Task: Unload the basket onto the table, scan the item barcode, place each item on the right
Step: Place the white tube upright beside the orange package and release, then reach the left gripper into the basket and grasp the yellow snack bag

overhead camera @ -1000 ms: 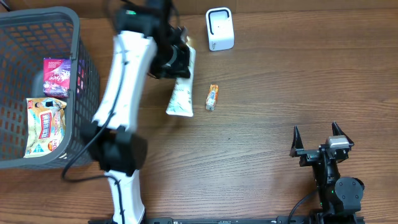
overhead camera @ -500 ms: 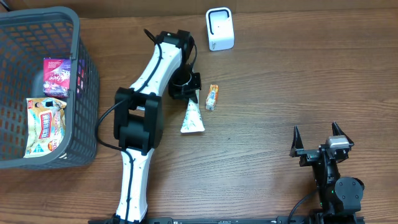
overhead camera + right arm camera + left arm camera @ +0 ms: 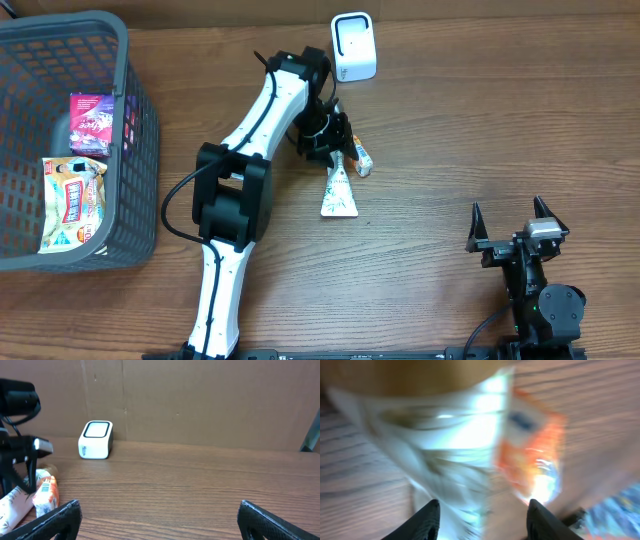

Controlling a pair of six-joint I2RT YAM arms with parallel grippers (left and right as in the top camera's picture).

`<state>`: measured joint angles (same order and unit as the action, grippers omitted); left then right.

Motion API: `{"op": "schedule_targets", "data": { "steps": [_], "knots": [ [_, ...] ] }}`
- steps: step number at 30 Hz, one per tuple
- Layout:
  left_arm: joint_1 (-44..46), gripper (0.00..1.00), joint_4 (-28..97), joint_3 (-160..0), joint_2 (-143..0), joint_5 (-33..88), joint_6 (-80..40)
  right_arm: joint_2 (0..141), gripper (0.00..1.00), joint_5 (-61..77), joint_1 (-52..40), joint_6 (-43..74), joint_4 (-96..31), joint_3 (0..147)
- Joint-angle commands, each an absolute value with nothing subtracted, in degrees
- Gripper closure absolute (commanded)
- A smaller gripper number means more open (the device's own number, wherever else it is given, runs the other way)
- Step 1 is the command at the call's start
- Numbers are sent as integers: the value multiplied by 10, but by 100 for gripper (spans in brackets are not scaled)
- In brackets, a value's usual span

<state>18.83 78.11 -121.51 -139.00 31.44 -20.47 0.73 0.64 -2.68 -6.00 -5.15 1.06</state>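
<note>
The item, a white tube-shaped pouch (image 3: 338,192), lies flat on the wooden table with its narrow end under my left gripper (image 3: 327,140). In the blurred left wrist view the pouch (image 3: 445,435) spreads beneath my left gripper (image 3: 484,507), whose jaws stand apart and open. An orange snack packet (image 3: 360,158) (image 3: 535,455) lies right beside the pouch. The white barcode scanner (image 3: 353,46) stands at the back, also seen as the scanner (image 3: 96,440) in the right wrist view. My right gripper (image 3: 515,236) (image 3: 159,507) rests open at the front right, nothing between its fingers.
A grey plastic basket (image 3: 140,110) at the far left holds several snack packets. A cardboard wall (image 3: 200,395) closes off the back of the table. The left arm (image 3: 255,130) stretches diagonally from the front edge towards the scanner.
My left arm swung right and down with the white pouch, away from the scanner's left. Its jaws have parted and the pouch lies on the table. The orange packet shifted right.
</note>
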Motion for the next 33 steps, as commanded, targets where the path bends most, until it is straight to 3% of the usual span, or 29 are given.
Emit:
{"op": "schedule_targets", "data": {
  "steps": [1,10,12,18,20,33],
  "knots": [
    [164,49,807,-1273,-1390,371,-191,2,0,5,-29,-60,-48,4],
    [111,46,969,-1523,-1389,310,-151,2,0,5,-29,-60,-48,4],
    [105,34,968,-1566,-1371,304,-144,2,0,5,-29,-60,-48,4],
    [73,13,968,-1629,-1284,283,-140,2,0,5,-29,-60,-48,4],
    [57,0,968,-1629,-1243,279,-122,2,0,5,-29,-60,-48,4],
    [-74,0,968,-1624,-1019,136,-74,2,0,5,-29,-60,-48,4]
  ]
}}
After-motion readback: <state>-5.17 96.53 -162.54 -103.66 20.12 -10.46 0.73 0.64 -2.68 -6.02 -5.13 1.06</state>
